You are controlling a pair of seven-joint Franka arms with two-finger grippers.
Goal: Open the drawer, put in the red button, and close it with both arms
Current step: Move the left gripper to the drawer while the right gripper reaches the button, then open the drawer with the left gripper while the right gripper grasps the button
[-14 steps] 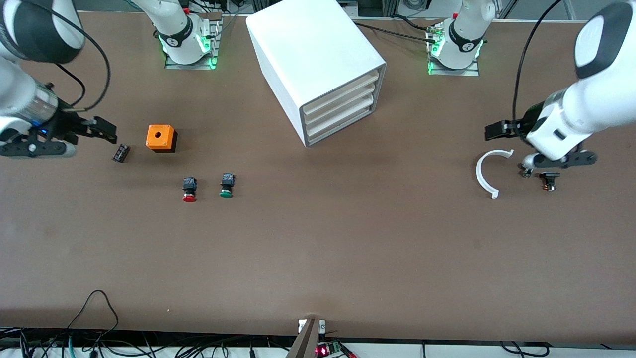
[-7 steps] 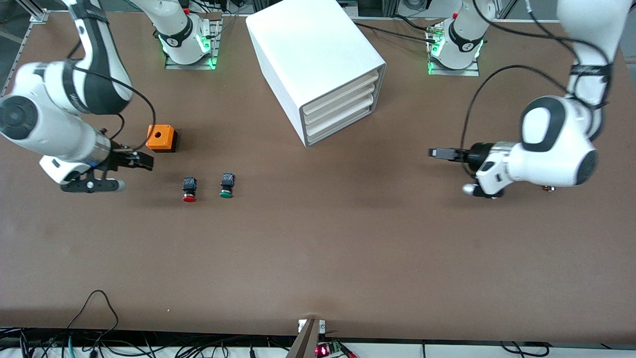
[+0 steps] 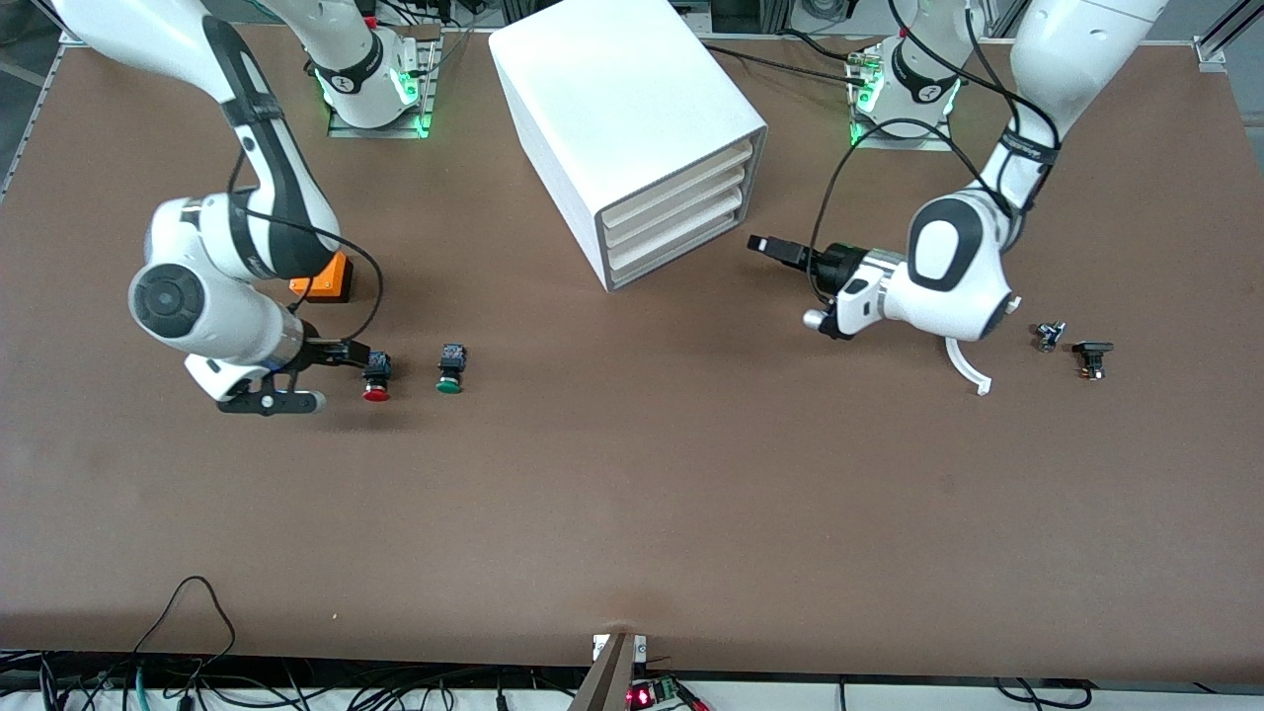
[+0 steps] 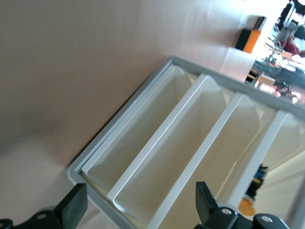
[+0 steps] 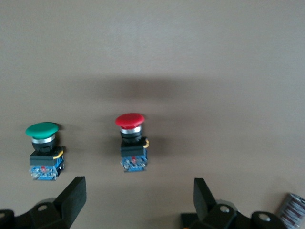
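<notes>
Beside red button (image 3: 375, 377): right pincer (image 3: 348, 353), fingers spread, table (image 3: 632, 494).

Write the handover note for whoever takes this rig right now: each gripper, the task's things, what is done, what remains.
Right gripper: open, empty, right beside the red button.
Left gripper: open, empty, facing the drawer unit front.
Red button lies on the table beside the green button.
Done: nothing; all drawers shut.
Left: open a drawer, grasp red button, place it inside, close.
</notes>
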